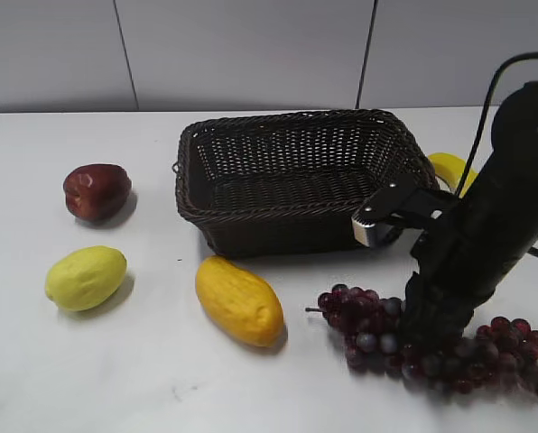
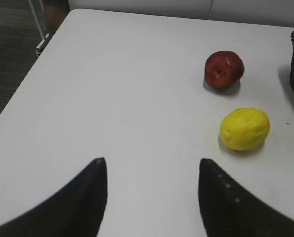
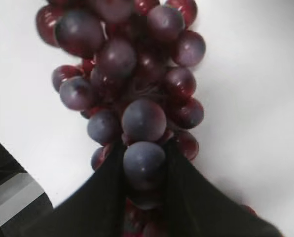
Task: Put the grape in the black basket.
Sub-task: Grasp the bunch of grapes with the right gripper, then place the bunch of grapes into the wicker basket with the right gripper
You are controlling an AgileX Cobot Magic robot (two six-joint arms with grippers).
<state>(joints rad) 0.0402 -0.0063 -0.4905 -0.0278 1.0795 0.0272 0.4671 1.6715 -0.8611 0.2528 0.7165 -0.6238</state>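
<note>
The grape (image 3: 137, 98) is being seen right up close in the right wrist view, lying on the white table (image 3: 255, 89). The right gripper (image 3: 144, 168) is being pressed down onto the bunch, with one black finger on each side. A few round grapes are being squeezed between the fingers, so the bunch is being pinched near its middle. This spot is likely being picked so the long bunch will hang evenly when it is lifted.

In the outside view, the stem end of the grape (image 1: 368, 329) is being shown sticking out to one side of the right gripper (image 1: 427, 347), and the rest is trailing off to the other side. The bunch is not yet being lifted, as far as can be told.

The black basket (image 1: 296, 176) is being kept just beyond the gripper, farther back on the table and empty, so only a short carry is judged to be needed. A yellow mango (image 1: 239, 300) is lying off beside the stem end, apart from the bunch.

The left gripper (image 2: 152, 192) is being held with its fingers wide apart and nothing between them, above bare table. A red apple (image 2: 224, 69) and a lemon (image 2: 244, 128) are lying ahead of it, well away from the grape.
</note>
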